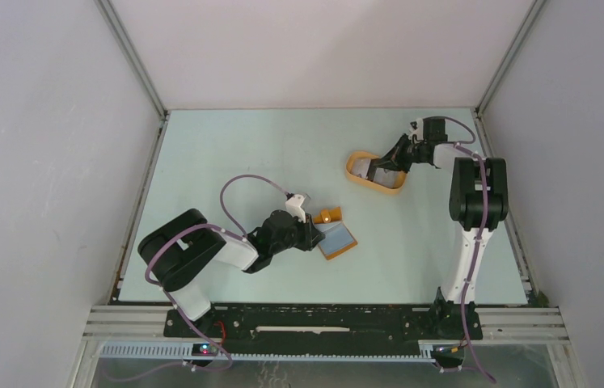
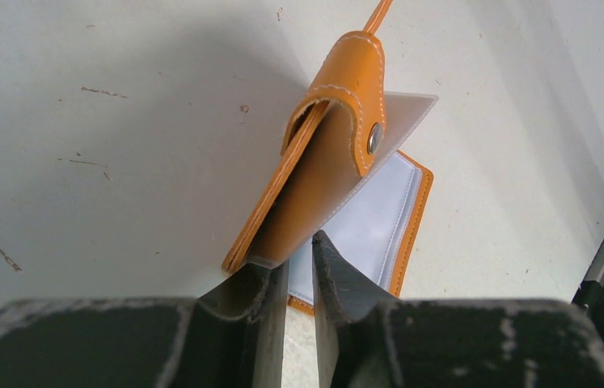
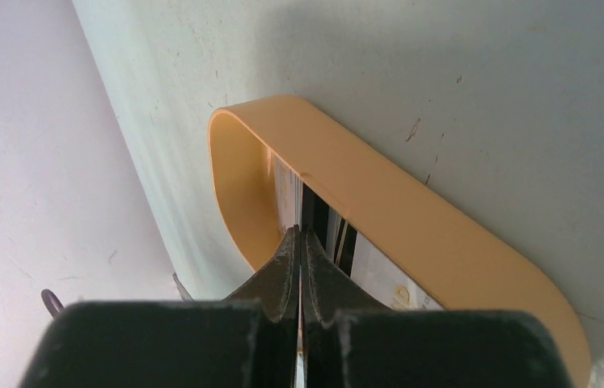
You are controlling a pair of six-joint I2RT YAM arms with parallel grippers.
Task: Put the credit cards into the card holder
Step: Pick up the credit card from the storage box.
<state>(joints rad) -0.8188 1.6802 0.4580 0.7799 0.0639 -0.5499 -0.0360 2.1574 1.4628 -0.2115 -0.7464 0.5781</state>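
- Left gripper (image 2: 298, 246): your jaws stand a narrow slit apart at the card holder (image 2: 339, 105), which is open on the surface (image 2: 120, 162) with its cover raised, corner on one fingertip.
- Right gripper (image 3: 299, 238): jaws pressed together, tips among the credit cards (image 3: 375, 271) in the orange tray (image 3: 411, 202); you can't tell if one's caught.

Orange-brown leather card holder (image 2: 314, 162) lying open mid-surface (image 2: 120, 162), one cover tilted up, snap-button tab folded over it, clear sleeves showing, pale and dark credit cards (image 3: 379, 271) lying overlapped inside oval orange tray (image 3: 411, 218)
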